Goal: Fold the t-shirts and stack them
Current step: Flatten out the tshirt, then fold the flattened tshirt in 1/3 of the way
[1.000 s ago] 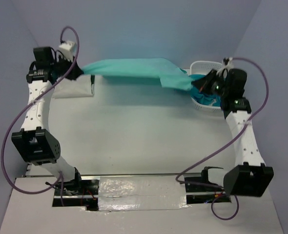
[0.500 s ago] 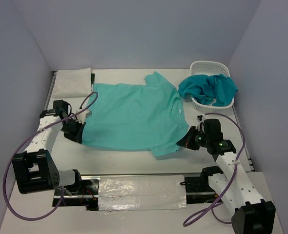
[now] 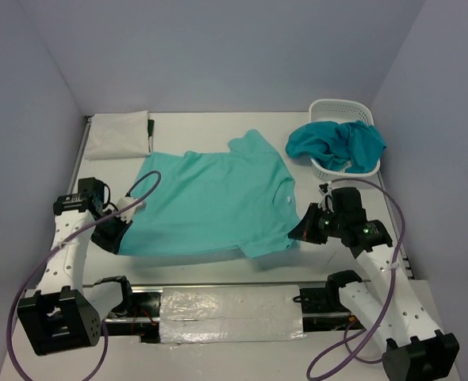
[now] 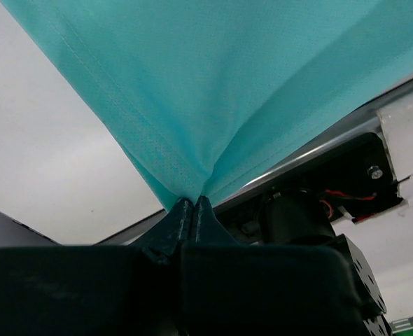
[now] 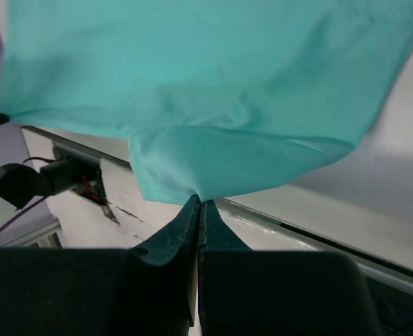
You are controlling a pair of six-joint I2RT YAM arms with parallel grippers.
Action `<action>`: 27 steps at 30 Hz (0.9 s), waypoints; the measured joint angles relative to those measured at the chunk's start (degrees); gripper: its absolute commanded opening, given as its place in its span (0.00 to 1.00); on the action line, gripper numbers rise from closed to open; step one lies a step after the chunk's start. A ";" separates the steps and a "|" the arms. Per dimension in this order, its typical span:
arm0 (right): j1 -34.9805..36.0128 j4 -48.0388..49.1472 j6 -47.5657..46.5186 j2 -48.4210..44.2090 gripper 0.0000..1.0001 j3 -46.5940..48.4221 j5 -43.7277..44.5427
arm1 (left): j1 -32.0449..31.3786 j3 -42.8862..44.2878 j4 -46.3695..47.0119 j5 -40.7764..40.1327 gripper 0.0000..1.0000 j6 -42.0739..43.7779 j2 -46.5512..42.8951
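A pale mint t-shirt (image 3: 210, 202) lies spread across the middle of the table, its neck toward the right. My left gripper (image 3: 117, 236) is shut on its near left corner; in the left wrist view the cloth (image 4: 227, 91) fans up from my pinched jaws (image 4: 194, 203). My right gripper (image 3: 299, 232) is shut on the near right sleeve corner; in the right wrist view the cloth (image 5: 206, 105) rises from the closed tips (image 5: 197, 201). A teal t-shirt (image 3: 337, 143) hangs over the basket rim. A folded white t-shirt (image 3: 119, 135) lies at the back left.
The white lattice laundry basket (image 3: 333, 107) stands at the back right corner. Blue walls close in the table on three sides. A taped metal rail (image 3: 230, 309) with both arm bases runs along the near edge.
Both grippers have pulled the mint t-shirt from stretched in the air at the back down onto the table and dragged it toward the near edge. The grips have stayed shut.
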 measured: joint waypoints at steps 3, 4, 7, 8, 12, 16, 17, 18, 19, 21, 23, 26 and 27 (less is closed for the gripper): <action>0.00 0.72 -0.68 2.91 0.00 3.98 -0.11 | 0.00 0.35 -0.81 0.24 0.00 -0.11 0.09; 0.00 1.07 -1.03 4.94 0.00 5.18 -0.09 | 0.02 0.98 -0.74 0.50 0.00 -0.35 0.90; 0.00 4.24 -2.34 13.55 0.00 8.85 0.48 | 0.02 6.16 1.03 1.77 0.00 -2.99 6.80; 0.00 5.66 -2.62 16.00 0.00 9.60 0.63 | 0.02 8.20 2.80 2.01 0.00 -3.91 9.20; -0.15 11.91 -4.20 25.88 0.00 11.50 1.62 | 0.07 15.98 10.71 3.45 0.00 -8.39 18.91; -0.48 16.96 -5.66 32.59 0.00 12.39 3.17 | 0.07 18.95 17.31 4.83 0.00 -12.37 25.94; -0.70 17.81 -5.88 33.77 0.00 12.76 3.52 | 0.07 18.95 18.40 4.85 0.00 -13.05 27.12; -1.11 18.78 -6.03 35.12 0.00 13.25 3.80 | 0.07 18.95 19.43 4.81 0.00 -13.79 28.35; -1.70 19.82 -6.12 36.37 0.00 13.66 4.13 | 0.07 18.93 20.33 4.74 0.00 -14.25 29.49; -3.02 21.79 -6.29 38.45 0.00 14.36 4.85 | 0.07 18.84 22.01 4.72 0.00 -15.39 31.45; -3.72 23.37 -6.51 40.04 0.00 14.67 5.29 | 0.07 18.82 23.43 4.83 0.00 -16.39 33.05; -4.02 24.61 -6.78 42.51 0.00 15.47 5.51 | 0.07 18.82 25.09 4.85 0.00 -17.29 34.49; -4.02 24.98 -6.97 43.43 0.00 15.74 5.55 | 0.07 18.82 25.59 4.83 0.00 -17.77 34.80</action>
